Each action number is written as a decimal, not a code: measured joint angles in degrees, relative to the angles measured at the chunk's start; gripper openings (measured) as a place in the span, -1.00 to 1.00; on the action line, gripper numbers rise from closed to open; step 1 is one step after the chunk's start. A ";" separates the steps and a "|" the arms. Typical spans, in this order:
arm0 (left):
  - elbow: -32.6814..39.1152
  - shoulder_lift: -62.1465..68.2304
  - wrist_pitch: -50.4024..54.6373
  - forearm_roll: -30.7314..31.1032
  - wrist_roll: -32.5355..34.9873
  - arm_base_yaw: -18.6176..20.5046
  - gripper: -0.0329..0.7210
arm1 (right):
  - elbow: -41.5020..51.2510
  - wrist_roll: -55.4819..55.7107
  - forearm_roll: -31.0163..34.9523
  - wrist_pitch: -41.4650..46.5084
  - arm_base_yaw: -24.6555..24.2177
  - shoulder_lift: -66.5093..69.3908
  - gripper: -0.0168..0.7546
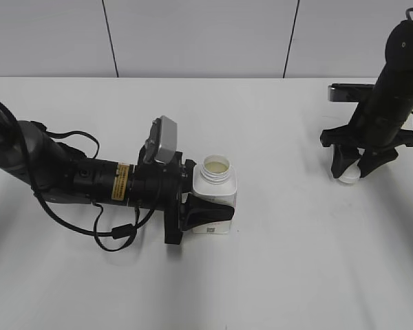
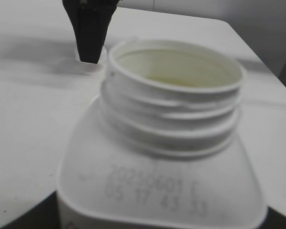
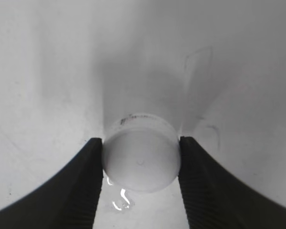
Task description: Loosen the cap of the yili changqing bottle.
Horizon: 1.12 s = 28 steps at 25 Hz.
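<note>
The bottle stands upright at the frame's centre in the exterior view, its long axis vertical and its wide threaded neck pointing up, open, with pale contents visible inside. The left gripper reaches in from the left edge, lying low along the table, and its black fingers are clamped on the bottle's squarish body from the left side. In the left wrist view the bottle fills the frame, the neck threads bare and a printed date code on its shoulder; the gripper's own fingers hardly show there.

The cap is off the bottle and well apart from it, at the right of the exterior frame, down at the table surface. The right gripper comes down on it from above, nearly vertical. In the right wrist view the cap sits flat top toward the camera, low in the frame's centre, and the two fingers touch its rim on either side, closed on it. A small wet smear glints on the table just below the cap. Whether the cap rests on the table or is held just above it cannot be told.
</note>
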 joint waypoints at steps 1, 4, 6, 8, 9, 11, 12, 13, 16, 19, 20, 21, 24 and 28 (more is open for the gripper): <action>0.00 0.00 0.00 0.00 0.00 0.00 0.12 | 0.00 0.02 0.18 0.00 0.00 0.00 0.05; 0.00 0.00 0.00 0.00 0.00 0.00 0.12 | 0.00 0.06 0.36 -0.06 0.00 0.00 0.13; 0.00 0.00 0.00 0.00 0.00 0.00 0.12 | 0.00 0.12 0.42 -0.06 0.00 0.00 0.30; 0.00 0.00 0.00 0.00 0.00 0.00 0.12 | 0.00 0.26 0.42 -0.06 0.00 0.00 0.42; 0.00 0.00 0.00 0.02 0.00 0.00 0.12 | 0.00 0.39 0.42 -0.01 0.00 0.00 0.44; 0.00 0.00 0.00 0.02 0.00 0.00 0.12 | 0.00 0.51 0.49 0.39 0.00 0.00 0.47; 0.00 0.00 0.00 0.02 0.00 0.00 0.12 | 0.00 0.53 0.49 0.63 0.00 0.00 0.48; 0.00 0.00 0.00 0.02 0.00 0.00 0.12 | 0.00 0.60 0.49 0.86 0.00 0.00 0.48; 0.00 0.00 0.00 -0.03 0.00 0.00 0.12 | 0.00 0.64 0.53 1.33 0.00 0.00 0.48; 0.00 0.00 0.00 -0.34 -0.56 0.00 0.12 | 0.00 0.70 0.53 1.74 0.00 0.00 0.48; 0.00 0.00 0.00 -0.46 -1.28 0.00 0.12 | 0.00 0.70 0.53 1.85 0.00 0.00 0.48; 0.00 0.00 0.00 -0.66 -1.91 0.00 0.12 | 0.00 0.70 0.53 1.85 0.00 0.00 0.48; 0.00 0.00 -0.05 -1.13 -2.53 0.00 0.12 | 0.00 0.70 0.53 2.06 0.00 0.00 0.48; 0.00 0.00 -0.28 -1.58 -3.00 0.00 0.17 | -0.05 0.70 0.53 2.23 0.00 0.00 0.48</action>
